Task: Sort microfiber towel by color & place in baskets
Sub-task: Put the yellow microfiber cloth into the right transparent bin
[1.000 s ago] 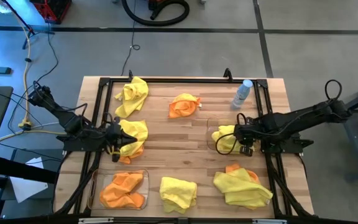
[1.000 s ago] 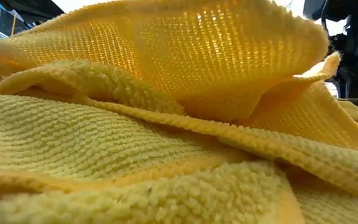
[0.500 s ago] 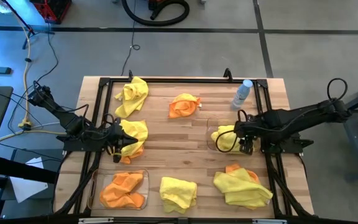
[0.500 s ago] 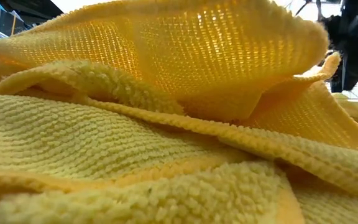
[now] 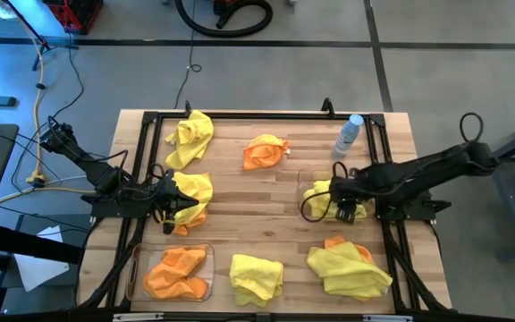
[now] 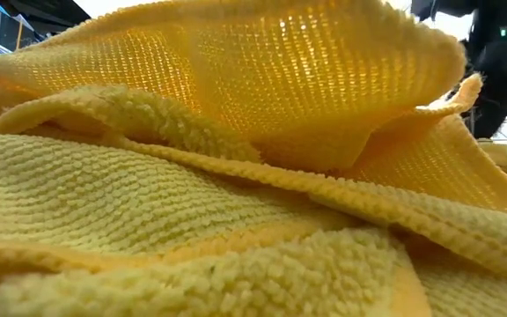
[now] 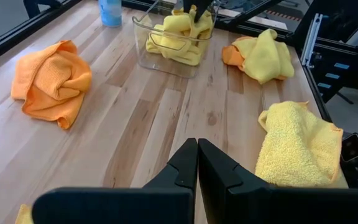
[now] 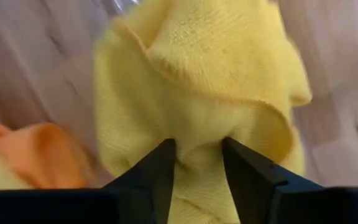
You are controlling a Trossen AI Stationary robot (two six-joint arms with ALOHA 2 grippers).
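In the right basket [image 5: 304, 207] lies a yellow microfiber towel [image 5: 323, 199]. Above it my right gripper [image 5: 347, 211] points down, partly open at that towel [image 8: 197, 74]. My left gripper [image 7: 197, 152] hangs shut and bare above the table's left side, beside a yellow-and-orange towel heap [image 5: 192, 201]. The left basket [image 5: 135, 273] at the near left holds orange towels [image 5: 177, 273]. Loose on the wood are a yellow towel [image 5: 189, 137], an orange towel [image 5: 265, 152], a yellow towel [image 5: 257, 275] and a yellow towel [image 5: 349, 268] lying over an orange one. My right gripper has a raised fold of the yellow towel [image 8: 197, 140] between its two fingers [image 8: 160, 171]. The fingers come from above and point down. The rest of the towel [image 7: 176, 37] lies bunched in the right basket below them.
A clear bottle with a blue cap [image 5: 348, 134] stands at the far right, just behind the right basket. A black frame [image 5: 240, 115] borders the wooden table. The low view is almost filled by a yellow towel [image 6: 201, 176] close to the camera.
My right gripper has shifted a little toward the table's left, staying over the right basket and its yellow towel.
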